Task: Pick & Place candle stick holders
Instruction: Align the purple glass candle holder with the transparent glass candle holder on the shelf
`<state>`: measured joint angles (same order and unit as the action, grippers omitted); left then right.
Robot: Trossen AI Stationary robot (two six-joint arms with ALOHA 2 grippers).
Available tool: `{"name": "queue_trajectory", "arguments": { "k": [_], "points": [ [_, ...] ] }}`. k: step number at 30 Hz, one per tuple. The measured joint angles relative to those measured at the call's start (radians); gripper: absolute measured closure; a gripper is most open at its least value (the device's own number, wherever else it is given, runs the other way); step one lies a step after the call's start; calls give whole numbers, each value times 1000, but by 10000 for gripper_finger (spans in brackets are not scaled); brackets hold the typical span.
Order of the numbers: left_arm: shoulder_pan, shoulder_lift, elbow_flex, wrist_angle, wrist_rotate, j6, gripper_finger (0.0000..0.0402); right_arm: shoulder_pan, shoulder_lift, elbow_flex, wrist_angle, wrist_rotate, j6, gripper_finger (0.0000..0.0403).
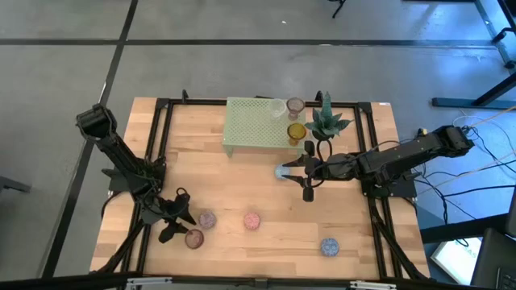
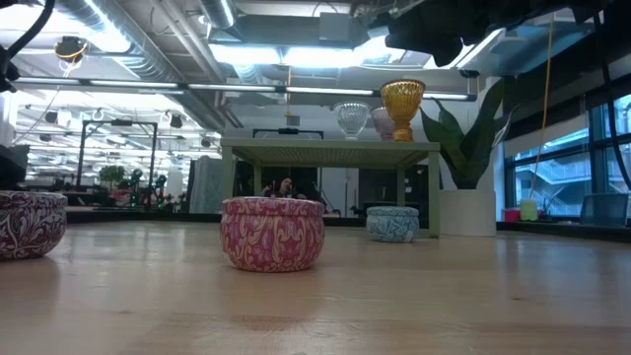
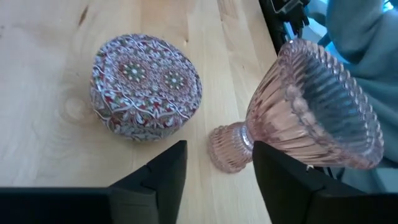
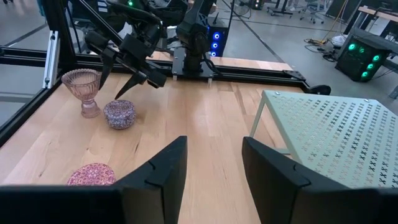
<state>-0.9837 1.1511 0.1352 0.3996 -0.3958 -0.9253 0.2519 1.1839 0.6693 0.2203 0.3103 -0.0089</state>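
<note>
My left gripper (image 1: pixel 179 219) is open near the table's front left. It hovers over a pink ribbed glass goblet (image 3: pixel 311 112) and a mauve patterned round holder (image 3: pixel 146 84), both standing on the table; the goblet's foot (image 3: pixel 227 148) shows between the fingers. My right gripper (image 1: pixel 305 176) is open and empty, raised beside a light blue holder (image 1: pixel 284 171) on the table. A pink patterned holder (image 1: pixel 252 221) and a blue one (image 1: pixel 329 246) stand near the front. Clear (image 1: pixel 278 107), mauve (image 1: pixel 295 105) and amber (image 1: pixel 297 131) glass holders stand on the pale green stand (image 1: pixel 254 125).
A spiky green potted plant (image 1: pixel 326 121) stands just behind my right gripper, next to the stand's right end. A black frame (image 1: pixel 161 109) runs around the table top. Bare wood (image 1: pixel 242 181) lies between the stand and the front row of holders.
</note>
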Motion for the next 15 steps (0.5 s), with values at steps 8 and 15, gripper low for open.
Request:
{"name": "queue_trajectory", "arguments": {
  "k": [8, 15],
  "points": [
    [-58, 130, 39, 1, -56, 78, 192, 0, 0, 0, -1, 0, 0, 244],
    [-77, 290, 133, 47, -101, 121, 192, 0, 0, 0, -1, 0, -28, 244]
  ]
}}
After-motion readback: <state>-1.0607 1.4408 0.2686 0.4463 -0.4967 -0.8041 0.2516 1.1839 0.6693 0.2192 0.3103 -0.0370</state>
